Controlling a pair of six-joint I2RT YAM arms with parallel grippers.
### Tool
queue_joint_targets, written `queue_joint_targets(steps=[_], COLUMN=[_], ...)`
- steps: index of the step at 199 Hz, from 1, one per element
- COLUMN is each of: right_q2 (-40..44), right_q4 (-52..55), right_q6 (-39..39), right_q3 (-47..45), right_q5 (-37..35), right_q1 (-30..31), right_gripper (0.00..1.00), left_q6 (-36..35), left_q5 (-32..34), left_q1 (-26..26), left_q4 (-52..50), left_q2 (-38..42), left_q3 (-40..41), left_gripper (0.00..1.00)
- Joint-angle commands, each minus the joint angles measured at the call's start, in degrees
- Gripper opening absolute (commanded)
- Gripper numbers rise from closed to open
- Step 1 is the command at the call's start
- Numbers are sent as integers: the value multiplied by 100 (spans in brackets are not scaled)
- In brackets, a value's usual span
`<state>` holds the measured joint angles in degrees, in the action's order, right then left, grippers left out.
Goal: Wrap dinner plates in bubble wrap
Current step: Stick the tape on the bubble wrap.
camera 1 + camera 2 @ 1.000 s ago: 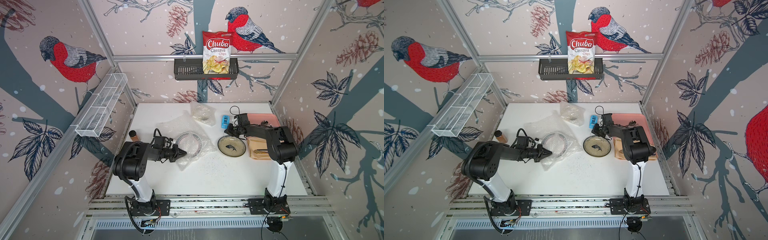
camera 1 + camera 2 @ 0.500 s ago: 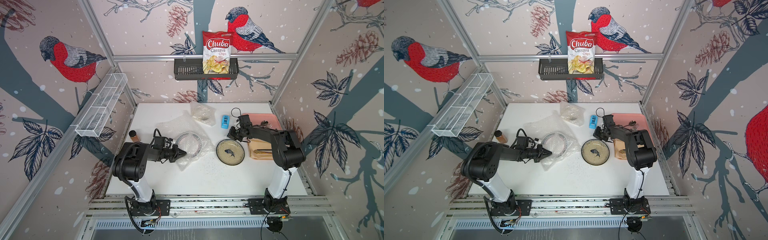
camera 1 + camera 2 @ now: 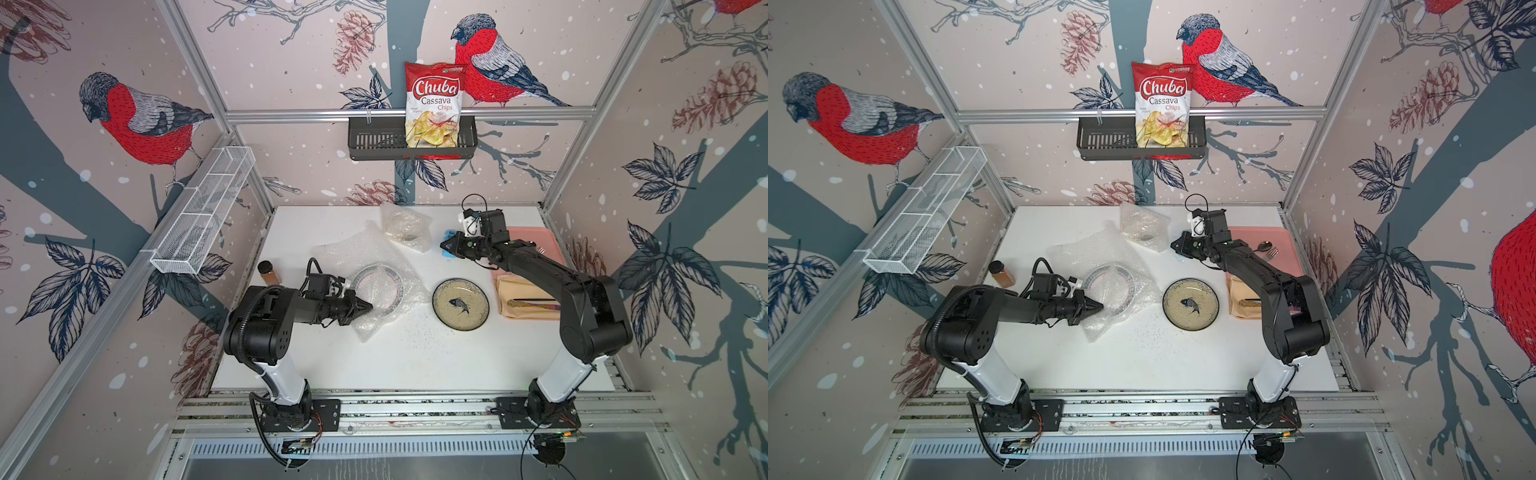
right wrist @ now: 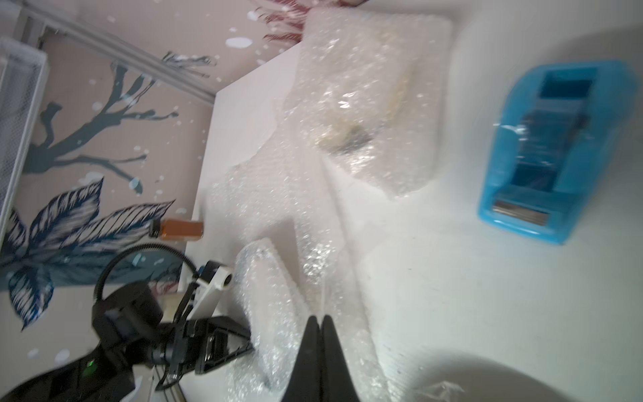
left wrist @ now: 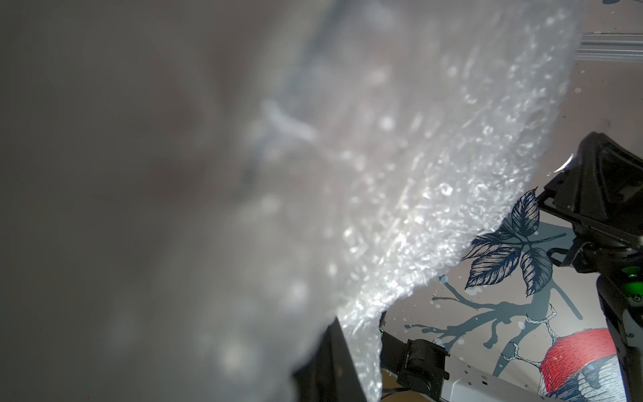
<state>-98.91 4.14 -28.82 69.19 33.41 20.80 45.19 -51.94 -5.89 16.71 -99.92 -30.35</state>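
I see the bubble wrap (image 3: 340, 255) as clear, crinkly plastic; the fish plate (image 3: 460, 304) looks glazed and glossy. The table (image 3: 415, 365) reads matt and smooth; the tape dispenser (image 4: 556, 146), translucent plastic.

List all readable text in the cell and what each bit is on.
"Chuba": big white script on the chips bag, which stands in the black wall basket.
"Cassava": dark letters on the same bag, under the brand.
"Chips": red letters on the same bag, just below.
Small print on the bag: too small to read.
No other legible text in any view.
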Motion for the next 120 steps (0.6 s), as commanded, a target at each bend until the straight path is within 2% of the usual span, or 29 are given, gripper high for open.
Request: queue_joint_targets(steps=[1, 17, 37, 85, 120], right_q2=[8, -149, -592, -1897, -2631], right_q4=[-125, 115, 921, 2304, 3157], right_q6=[581, 920, 1532, 2318, 2634], right_q3=[146, 348, 904, 2296, 3076], right_q5=[1093, 1543, 1776, 1682, 1555], right_q1=[224, 484, 893, 1845, 2245], right_gripper=[0, 0, 0, 0, 0], left_q6=[61, 43, 12, 80, 118], left_q5=[1587, 1590, 1650, 1687, 1696], left_q1=[-2, 0, -3, -7, -9], left_q4=[-1556, -1579, -1631, -1589, -1578], left_q2=[-85, -39, 46, 139, 205], left_q3=[128, 120, 135, 231, 248], left_gripper=[0, 0, 0, 0, 0])
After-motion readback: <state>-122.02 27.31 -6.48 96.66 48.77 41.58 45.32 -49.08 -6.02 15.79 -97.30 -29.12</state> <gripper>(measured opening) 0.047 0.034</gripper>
